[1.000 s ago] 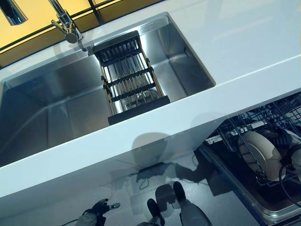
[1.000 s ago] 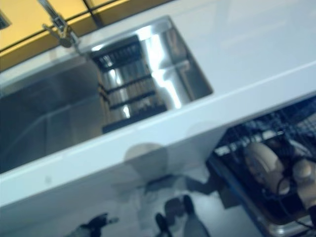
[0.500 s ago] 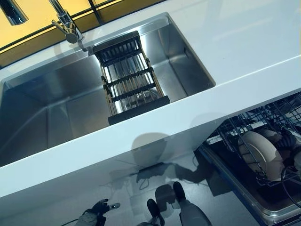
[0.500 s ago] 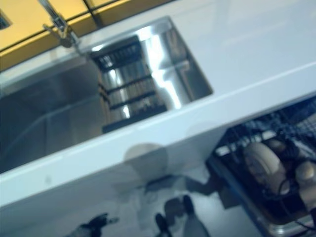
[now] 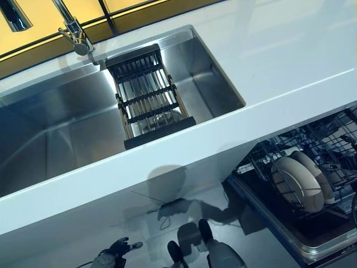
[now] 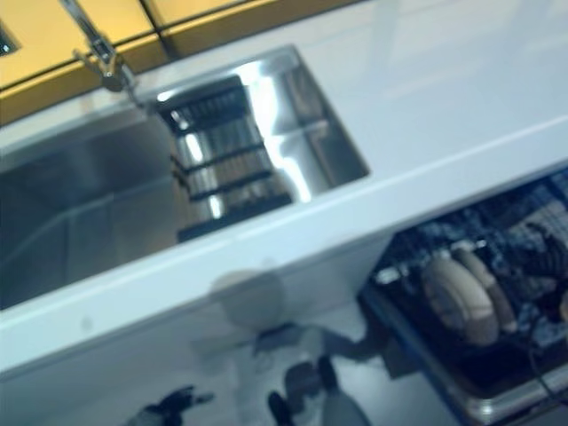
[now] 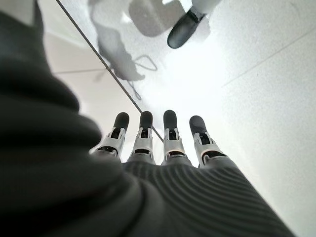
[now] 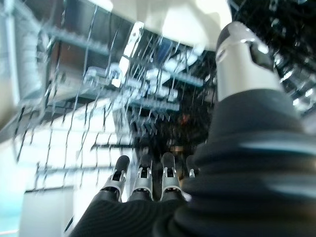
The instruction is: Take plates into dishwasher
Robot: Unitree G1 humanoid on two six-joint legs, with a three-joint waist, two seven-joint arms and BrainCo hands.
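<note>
Plates racked; right hand withdrawn from them.
Left hand point(image 7: 163, 143) low over the floor, fingers straight, empty. Right hand point(image 8: 143, 185) relaxed, empty, before the rack point(image 5: 312, 148), no longer on the plates point(image 5: 298, 184) standing there. Beyond, tabletop point(image 5: 290, 50); sink point(image 5: 56, 128) holds none.

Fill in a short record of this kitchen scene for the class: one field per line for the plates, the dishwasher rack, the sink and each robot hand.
plates: two pale plates standing on edge, side by side
dishwasher rack: wire rack pulled out below the white counter, holding the plates
sink: steel sink with a slatted drainer rack across it; faucet behind
left hand: fingers straight, holding nothing, over the floor
right hand: fingers straight, empty, pointing toward the rack wires
</note>
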